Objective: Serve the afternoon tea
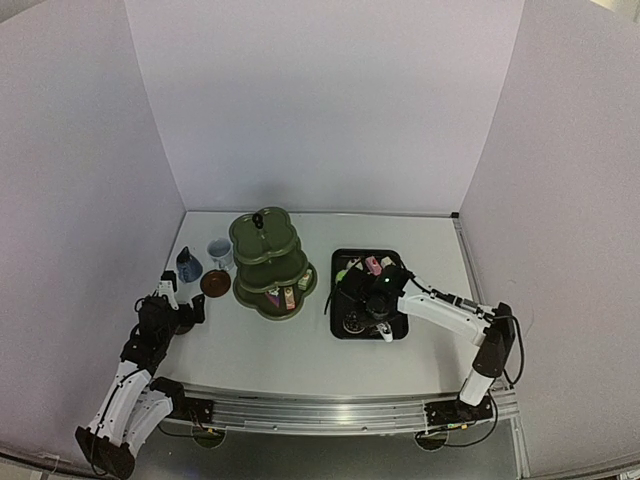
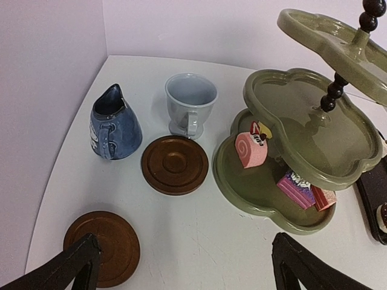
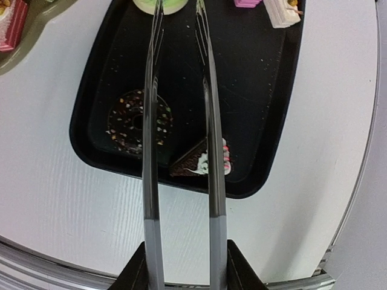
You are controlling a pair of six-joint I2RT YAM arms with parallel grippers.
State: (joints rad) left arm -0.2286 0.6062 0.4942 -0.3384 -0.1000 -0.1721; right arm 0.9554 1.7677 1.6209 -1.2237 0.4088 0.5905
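The stand (image 2: 242, 187) sits mid-worktop (image 1: 300, 350) with cakes (image 2: 249, 149) on its bottom tier. A blue jug (image 2: 113, 124), a pale cup (image 2: 190, 103) and two saucers (image 2: 174, 164) lie to its left. The left end effector (image 2: 184, 254) hangs released by the near saucer. The right end effector (image 3: 186, 266) is clenched on tongs (image 3: 151, 151) over the tray (image 3: 97, 78).

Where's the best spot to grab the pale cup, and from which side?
Likely the rim of the pale cup, taken from above with one finger inside and one outside. It stands upright, mouth open and empty, and its handle loop looks too small to pinch well. Use the near side, away from the blue jug and stand.
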